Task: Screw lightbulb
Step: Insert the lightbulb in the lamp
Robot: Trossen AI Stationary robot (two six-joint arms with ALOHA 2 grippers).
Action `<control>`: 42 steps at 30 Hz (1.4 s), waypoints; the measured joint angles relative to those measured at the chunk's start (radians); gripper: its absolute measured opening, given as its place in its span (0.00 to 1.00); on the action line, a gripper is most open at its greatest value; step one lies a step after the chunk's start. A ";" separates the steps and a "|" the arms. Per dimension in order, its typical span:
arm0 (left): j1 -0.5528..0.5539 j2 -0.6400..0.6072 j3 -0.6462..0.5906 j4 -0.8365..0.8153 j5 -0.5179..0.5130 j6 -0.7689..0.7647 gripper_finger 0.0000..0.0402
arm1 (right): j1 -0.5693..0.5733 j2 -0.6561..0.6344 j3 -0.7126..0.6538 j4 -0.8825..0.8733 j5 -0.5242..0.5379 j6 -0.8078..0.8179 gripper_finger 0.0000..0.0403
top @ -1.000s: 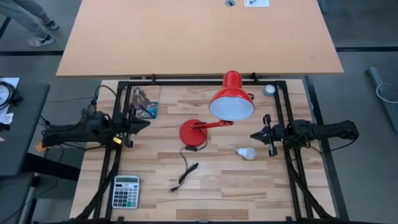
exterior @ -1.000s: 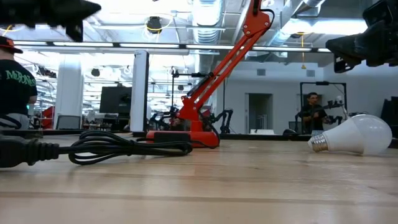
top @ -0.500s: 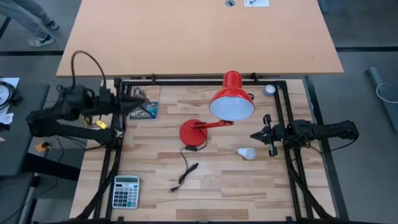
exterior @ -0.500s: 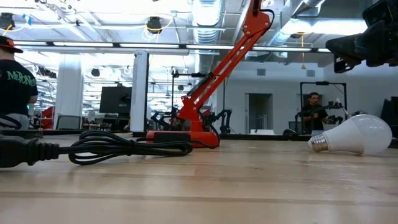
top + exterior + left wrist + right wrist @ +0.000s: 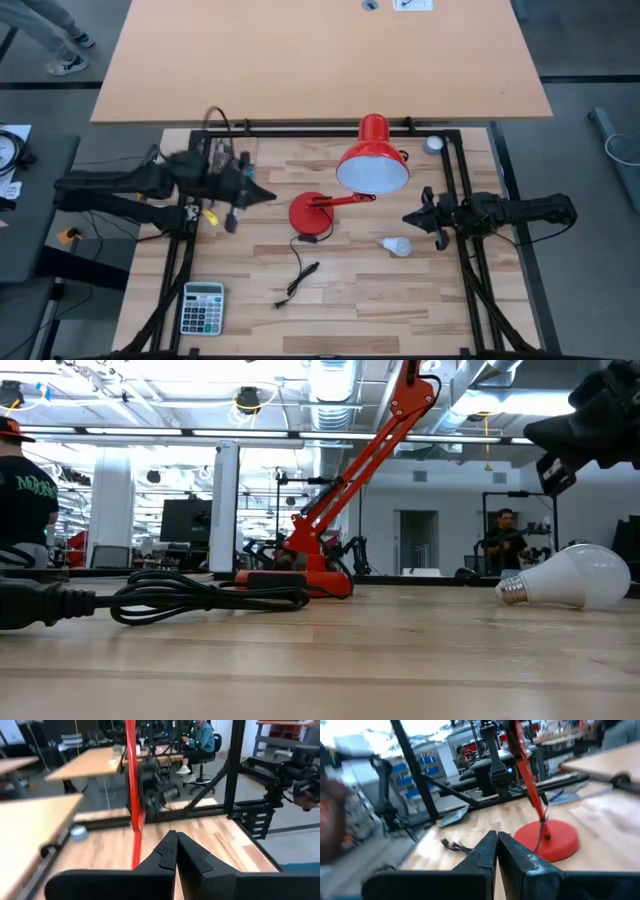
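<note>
The small white pear-shaped lightbulb with a greyish metal screw base is seen lying on its side on the pale wooden slatted tabletop, well apart from the round base of the red desk lamp and below the lamp's red shade in the high view. In the low view the lightbulb rests at the right with its screw base turned toward the lamp (nothing touches it).

The right gripper is held above the tabletop near the lightbulb, on its right-hand side, and its two dark fingers are shown pressed together with nothing between them. The left gripper is placed over the left part of the tabletop, pointing toward the lamp base, and its fingers are likewise pressed together and empty.

A black power cord trails from the lamp base toward the front edge, and a grey pocket calculator lies at the front left corner.
</note>
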 joint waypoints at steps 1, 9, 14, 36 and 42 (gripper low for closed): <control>-0.009 0.002 -0.053 0.053 -0.040 -0.023 0.00 | 0.000 0.000 0.000 0.004 0.000 0.038 0.06; -0.026 0.015 -0.277 0.450 -0.243 -0.026 0.00 | -0.025 0.026 0.227 -0.067 0.007 -0.017 0.06; -0.002 0.013 -0.234 0.465 -0.250 -0.048 0.00 | -0.065 0.175 0.537 -0.193 0.011 -0.127 0.06; -0.059 0.289 -0.205 0.682 -0.167 -0.013 0.00 | 0.215 0.688 0.530 -0.467 0.285 0.231 0.06; -0.062 0.394 -0.145 0.677 -0.167 -0.015 0.05 | 0.333 0.762 0.526 -0.455 0.365 0.266 0.06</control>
